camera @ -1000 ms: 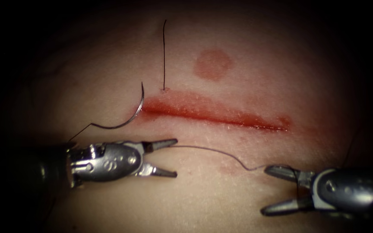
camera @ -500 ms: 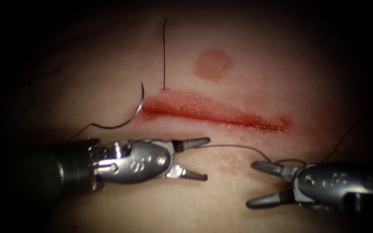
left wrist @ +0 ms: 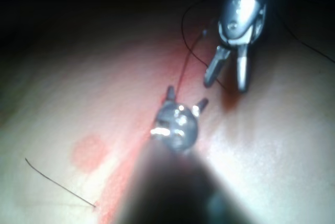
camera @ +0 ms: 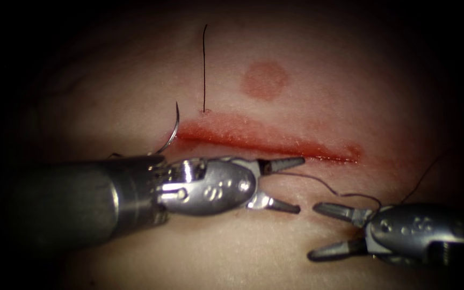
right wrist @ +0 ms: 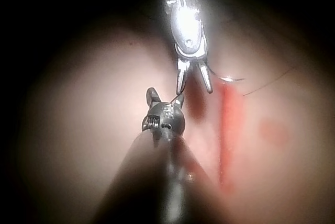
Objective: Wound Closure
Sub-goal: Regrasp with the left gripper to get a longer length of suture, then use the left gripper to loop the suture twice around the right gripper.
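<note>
Nearest, the right arm's steel claw and left arm's steel claw gape, gripping nothing; thin dark thread lies between them. Beyond, at ten o'clock, the curved steel needle rests free at the left end of the red cut in pale tissue.

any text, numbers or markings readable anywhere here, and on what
No readable text. The left tool and right tool each bear small embossed marks on the metal body behind the open fingers, too small to read. Tissue, needle and thread carry none.
</note>
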You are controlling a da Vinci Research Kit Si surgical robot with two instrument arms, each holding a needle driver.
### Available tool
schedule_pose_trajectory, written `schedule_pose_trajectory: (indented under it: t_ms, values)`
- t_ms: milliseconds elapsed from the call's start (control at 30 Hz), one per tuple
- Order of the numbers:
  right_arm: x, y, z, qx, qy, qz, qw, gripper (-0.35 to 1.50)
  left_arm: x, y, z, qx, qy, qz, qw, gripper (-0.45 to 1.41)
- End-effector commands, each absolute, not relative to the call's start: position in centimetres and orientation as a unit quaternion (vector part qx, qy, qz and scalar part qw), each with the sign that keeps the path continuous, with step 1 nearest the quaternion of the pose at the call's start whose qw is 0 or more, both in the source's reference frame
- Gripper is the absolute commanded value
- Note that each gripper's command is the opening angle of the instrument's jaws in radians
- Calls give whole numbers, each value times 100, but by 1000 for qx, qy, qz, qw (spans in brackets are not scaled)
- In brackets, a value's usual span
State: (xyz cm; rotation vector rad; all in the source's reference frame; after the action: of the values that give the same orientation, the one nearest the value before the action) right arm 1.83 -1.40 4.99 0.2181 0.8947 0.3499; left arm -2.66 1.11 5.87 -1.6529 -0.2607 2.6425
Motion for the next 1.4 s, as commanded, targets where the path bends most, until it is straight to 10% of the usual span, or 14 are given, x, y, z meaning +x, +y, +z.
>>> schedule_pose_trajectory:
  t_ms: [33,200,333,1400]
  values:
    - [188,-146,504,108,428,167,881,123,-274,107,595,-525,-86,847,2,46]
    - [190,-145,504,109,426,168,882,123,-276,104,604,-500,-83,862,-16,30]
    - [192,-146,504,109,426,168,882,123,-272,104,610,-465,-63,882,-39,-35]
    - [178,-135,471,122,453,169,867,121,-133,86,576,-496,-74,865,-11,-35]
